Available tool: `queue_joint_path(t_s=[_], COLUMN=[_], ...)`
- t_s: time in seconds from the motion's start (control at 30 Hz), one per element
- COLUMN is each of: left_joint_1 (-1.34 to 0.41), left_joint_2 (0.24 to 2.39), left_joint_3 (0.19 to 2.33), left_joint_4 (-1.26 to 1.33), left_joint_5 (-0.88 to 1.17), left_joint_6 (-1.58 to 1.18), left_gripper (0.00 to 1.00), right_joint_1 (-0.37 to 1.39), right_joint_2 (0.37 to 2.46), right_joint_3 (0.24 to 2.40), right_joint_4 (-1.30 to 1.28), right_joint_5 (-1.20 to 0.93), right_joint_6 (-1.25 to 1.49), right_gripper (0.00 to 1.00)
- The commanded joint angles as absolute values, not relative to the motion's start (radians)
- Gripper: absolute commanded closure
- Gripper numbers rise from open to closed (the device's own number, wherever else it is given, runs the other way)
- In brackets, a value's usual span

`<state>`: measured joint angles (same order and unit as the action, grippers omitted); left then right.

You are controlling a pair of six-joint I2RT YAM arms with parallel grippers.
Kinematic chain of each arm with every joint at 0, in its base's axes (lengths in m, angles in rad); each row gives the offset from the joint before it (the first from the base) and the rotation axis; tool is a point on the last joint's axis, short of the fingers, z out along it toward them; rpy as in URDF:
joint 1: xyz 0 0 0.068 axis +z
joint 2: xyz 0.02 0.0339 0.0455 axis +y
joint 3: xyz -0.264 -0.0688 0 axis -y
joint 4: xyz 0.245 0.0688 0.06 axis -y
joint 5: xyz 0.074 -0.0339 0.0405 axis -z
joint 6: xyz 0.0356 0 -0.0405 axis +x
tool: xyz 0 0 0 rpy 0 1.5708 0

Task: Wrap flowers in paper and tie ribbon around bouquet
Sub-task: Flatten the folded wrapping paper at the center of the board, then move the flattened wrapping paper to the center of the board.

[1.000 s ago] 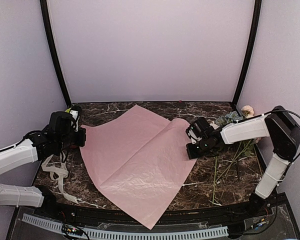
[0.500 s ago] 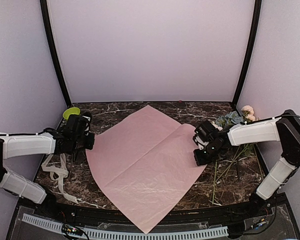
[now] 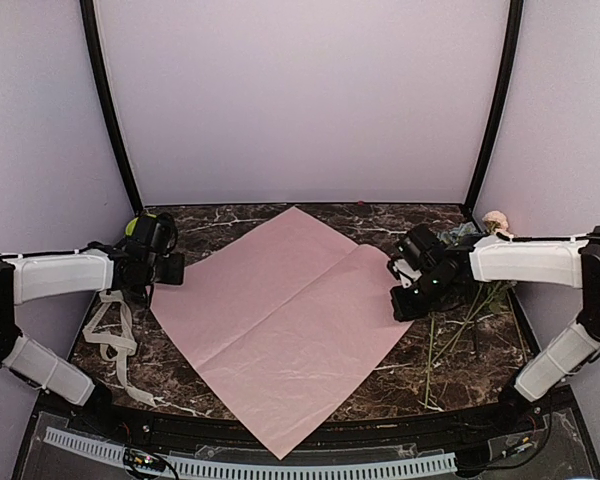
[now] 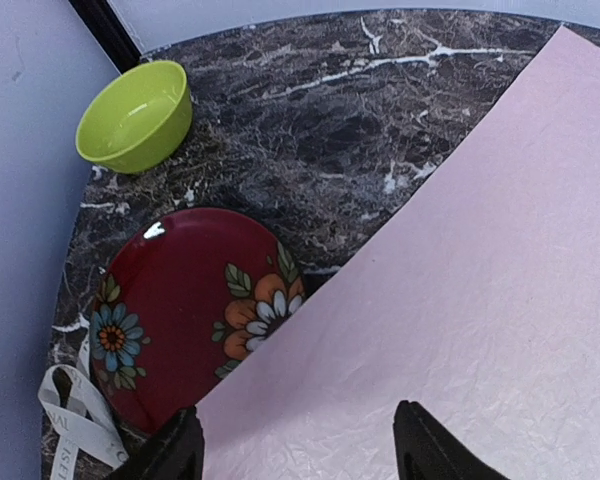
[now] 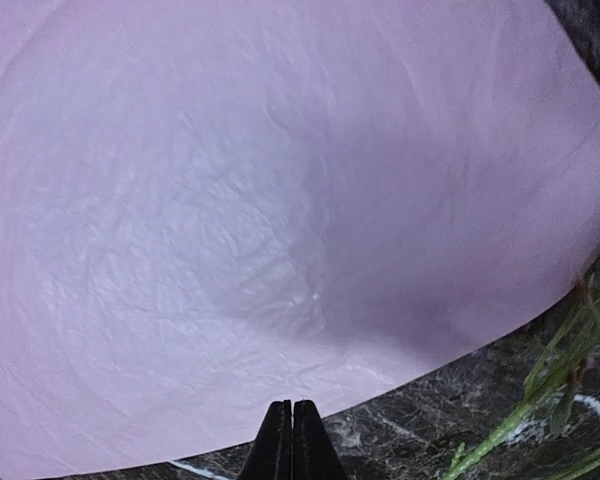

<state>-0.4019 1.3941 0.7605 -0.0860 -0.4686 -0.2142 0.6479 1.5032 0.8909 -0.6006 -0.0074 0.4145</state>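
Since earlier frame: paper (image 3: 280, 320) flattened on desk (image 3: 230, 215). My left claw (image 4: 298, 438) now apart, sheet's corner loose beneath it. My right claw (image 5: 292, 425) together at paper's edge; pinch unclear. Flowers (image 3: 495, 220) beyond right claw, off sheet. Risk: if edge is pinched, reaching for stems drags or tears sheet.

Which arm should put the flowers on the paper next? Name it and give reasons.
Right. The flowers lie just beside the right gripper, though its jaws are shut and must open. The left gripper is across the whole paper, at its left corner.
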Motion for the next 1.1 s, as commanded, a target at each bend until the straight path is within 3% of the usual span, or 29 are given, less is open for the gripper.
queue_joint_path(t_s=[0.0, 0.37, 0.53, 0.8, 1.07], left_joint_1=[-0.403, -0.539, -0.6, -0.6, -0.6], left_joint_2=[1.279, 1.358, 1.518, 1.781, 1.859], left_joint_3=[0.833, 0.772, 0.784, 0.902, 0.993], left_joint_4=[-0.145, -0.165, -0.1, -0.095, -0.132], left_joint_5=[-0.51, -0.261, -0.205, -0.213, -0.23], left_joint_6=[-0.171, -0.245, -0.268, -0.21, -0.187], left_gripper=[0.32, 0.5, 0.5, 0.51, 0.51], right_joint_1=[0.649, 0.618, 0.615, 0.568, 0.505], right_joint_2=[1.506, 1.825, 1.909, 1.881, 1.875], right_joint_3=[1.023, 1.237, 1.256, 1.1, 1.092], right_joint_4=[-0.606, -0.539, -0.532, -0.47, -0.454], right_joint_5=[-0.004, 0.1, 0.129, 0.154, 0.141], right_joint_6=[0.385, 0.379, 0.384, 0.438, 0.4], right_gripper=[0.97, 0.96, 0.97, 0.97, 0.98])
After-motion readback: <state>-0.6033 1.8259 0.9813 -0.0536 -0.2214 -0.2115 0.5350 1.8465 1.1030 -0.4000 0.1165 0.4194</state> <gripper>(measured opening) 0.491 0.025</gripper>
